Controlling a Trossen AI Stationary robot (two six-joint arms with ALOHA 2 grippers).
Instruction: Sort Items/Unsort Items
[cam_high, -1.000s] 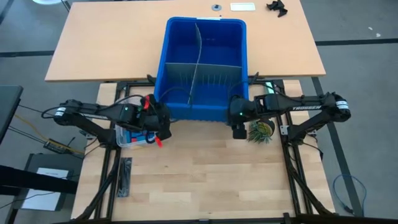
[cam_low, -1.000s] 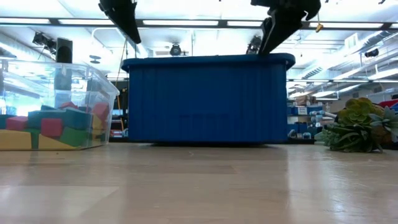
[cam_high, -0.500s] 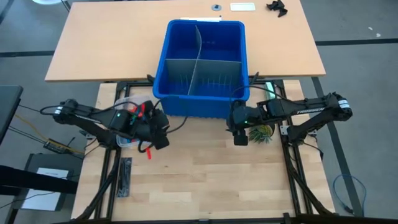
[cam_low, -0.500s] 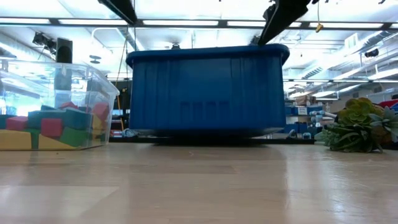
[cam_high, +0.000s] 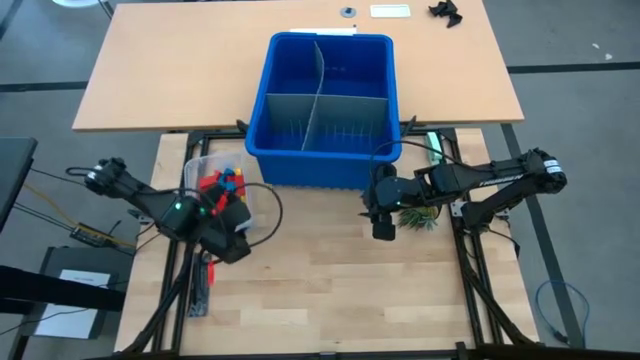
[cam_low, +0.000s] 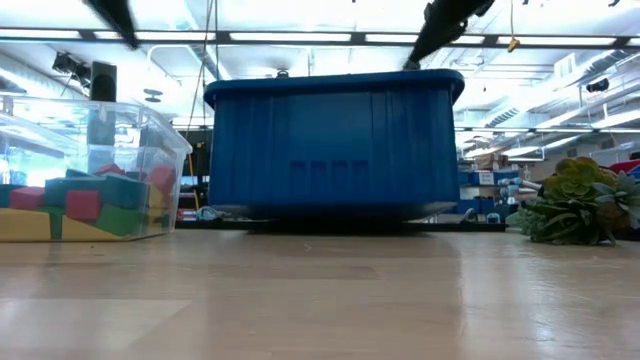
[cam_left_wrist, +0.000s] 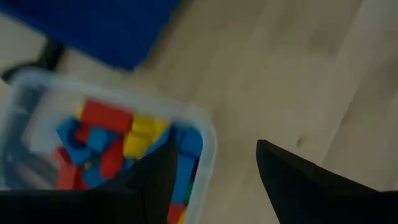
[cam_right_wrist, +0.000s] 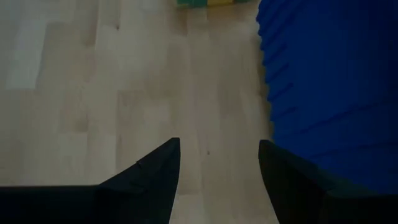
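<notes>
Beside the blue bin (cam_high: 322, 105), whose compartments look bare, the blocks (cam_high: 222, 184) sit unsorted in the clear tub (cam_high: 196, 168); left gripper (cam_high: 232, 246) and right gripper (cam_high: 382, 229) hover, fingers released, empty.

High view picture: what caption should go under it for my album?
Two robot arms wait beside an empty blue divided bin, with colourful toy blocks piled in a clear tub nearby.

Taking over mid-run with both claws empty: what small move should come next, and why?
Probably lower the left claw into the clear tub for one block. It is open and empty beside the tub holding the blocks, while the blue bin shows only bare compartments. The right claw waits open near the bin.
</notes>
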